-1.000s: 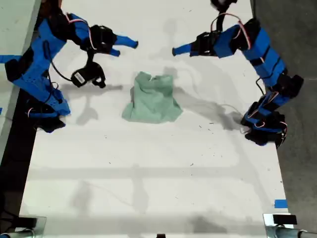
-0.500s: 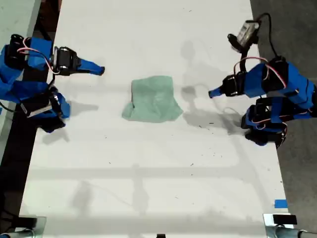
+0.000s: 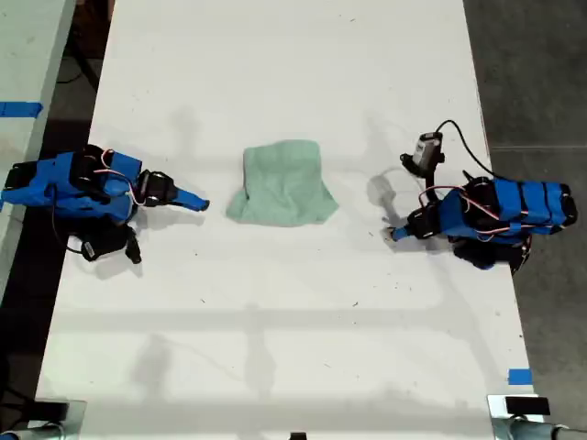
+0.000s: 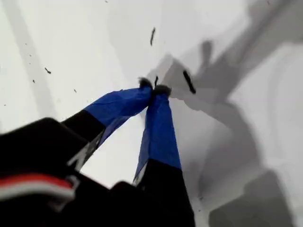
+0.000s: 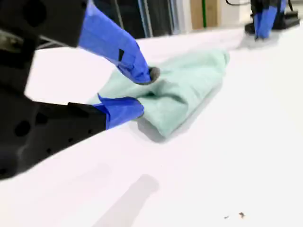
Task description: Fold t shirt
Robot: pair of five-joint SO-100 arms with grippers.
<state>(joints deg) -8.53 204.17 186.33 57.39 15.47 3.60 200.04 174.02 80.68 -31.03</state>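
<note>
T shirt point(image 3: 282, 183): folded bundle on the tabletop point(image 3: 275, 348), centre, toward 12 o'clock; fold looks done. Second claw point(image 5: 138, 92): released, empty, near it. First claw point(image 4: 154, 90): clenched, empty; you need only park.

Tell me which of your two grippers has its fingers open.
My second gripper, the one pointing at the t shirt: its fingers are spread apart. My first gripper has its fingers meeting at the tips over bare table.

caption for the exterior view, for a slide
Folded t shirt lies mid-table, an arm lowered at each side, neither touching it.
</note>
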